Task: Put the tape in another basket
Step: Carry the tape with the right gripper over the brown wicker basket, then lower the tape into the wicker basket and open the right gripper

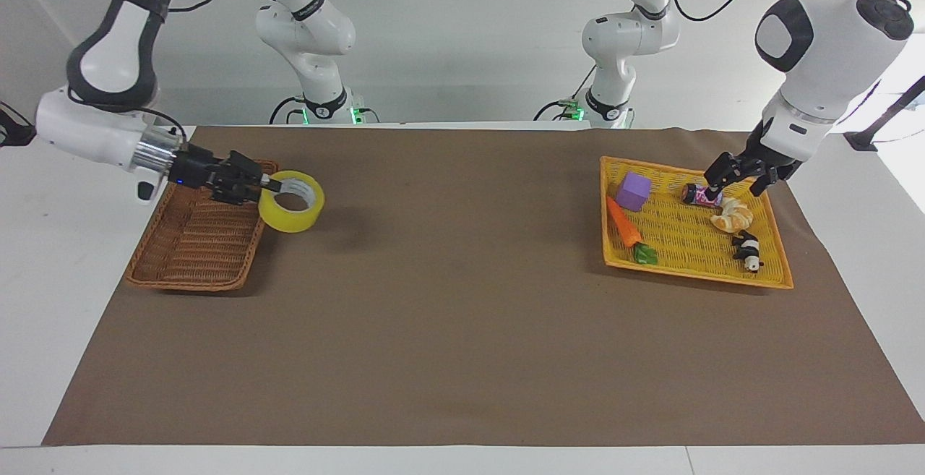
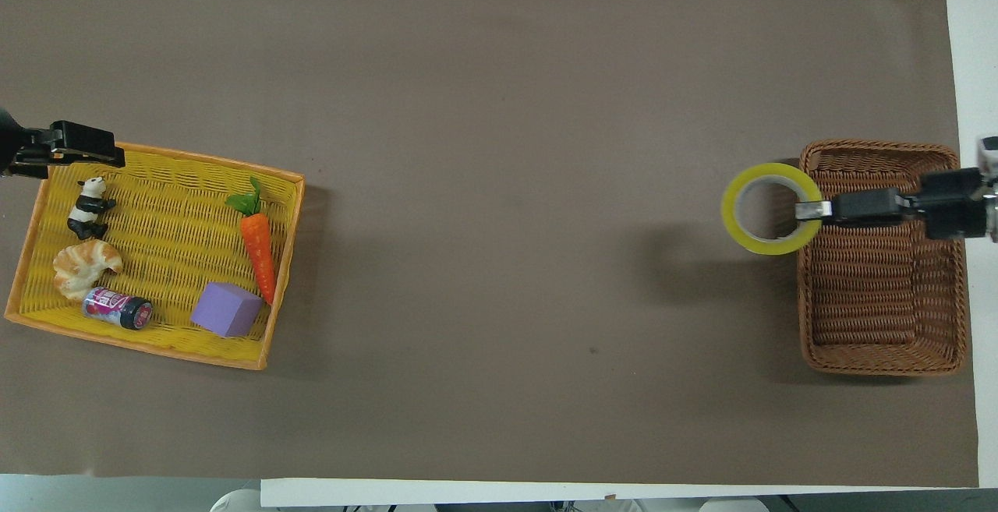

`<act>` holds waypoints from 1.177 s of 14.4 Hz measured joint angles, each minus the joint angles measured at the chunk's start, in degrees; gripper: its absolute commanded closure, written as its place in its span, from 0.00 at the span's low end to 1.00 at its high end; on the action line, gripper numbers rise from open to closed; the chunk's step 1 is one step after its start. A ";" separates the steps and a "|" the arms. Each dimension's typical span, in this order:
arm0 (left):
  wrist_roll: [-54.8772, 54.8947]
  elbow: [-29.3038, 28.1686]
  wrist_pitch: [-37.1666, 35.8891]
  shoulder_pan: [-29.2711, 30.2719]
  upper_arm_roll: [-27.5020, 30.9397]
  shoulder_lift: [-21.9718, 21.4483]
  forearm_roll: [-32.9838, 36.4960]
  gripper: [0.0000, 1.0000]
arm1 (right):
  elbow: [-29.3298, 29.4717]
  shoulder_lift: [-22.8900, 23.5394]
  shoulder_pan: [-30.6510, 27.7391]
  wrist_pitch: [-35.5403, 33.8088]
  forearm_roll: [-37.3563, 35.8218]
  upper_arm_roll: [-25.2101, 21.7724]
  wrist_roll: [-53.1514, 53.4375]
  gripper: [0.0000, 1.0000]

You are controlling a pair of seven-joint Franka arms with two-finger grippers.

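Yellow tape rides in the air just off the wicker basket's rim.

Right gripper (image 1: 271, 184) has its fingers (image 2: 811, 210) pinched shut on the wall of the tape (image 1: 291, 211), one on each flat face, so the roll hangs level with its hole up. It hovers over the brown mat beside the basket (image 1: 199, 258), at the rim toward the tabletop's middle; the basket holds nothing visible, and the drop looks not yet made. Left gripper (image 1: 737, 175) waits with fingers spread and empty over the yellow tray (image 1: 694, 269), which holds a purple block (image 1: 634, 191), carrot (image 1: 624, 222), small can (image 1: 701, 194), croissant (image 1: 732, 216) and panda figure (image 1: 746, 249).
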 measured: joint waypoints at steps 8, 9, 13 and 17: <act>0.00 0.00 -0.79 0.00 -0.22 -0.16 0.00 0.00 | 8.18 12.99 -15.27 -5.06 -7.48 0.08 -17.35 1.00; 0.00 0.00 -0.84 0.00 -0.25 -0.17 0.21 0.00 | 9.30 14.49 -15.20 -5.03 -7.51 0.30 -17.59 1.00; 0.05 4.83 -7.51 -1.40 1.41 0.26 2.06 0.00 | 9.94 15.59 -14.98 -4.90 -10.36 0.90 -18.25 1.00; 0.21 10.88 -12.36 -4.14 4.13 2.19 2.22 0.00 | 8.48 15.59 -14.99 -2.52 -13.64 0.90 -20.26 1.00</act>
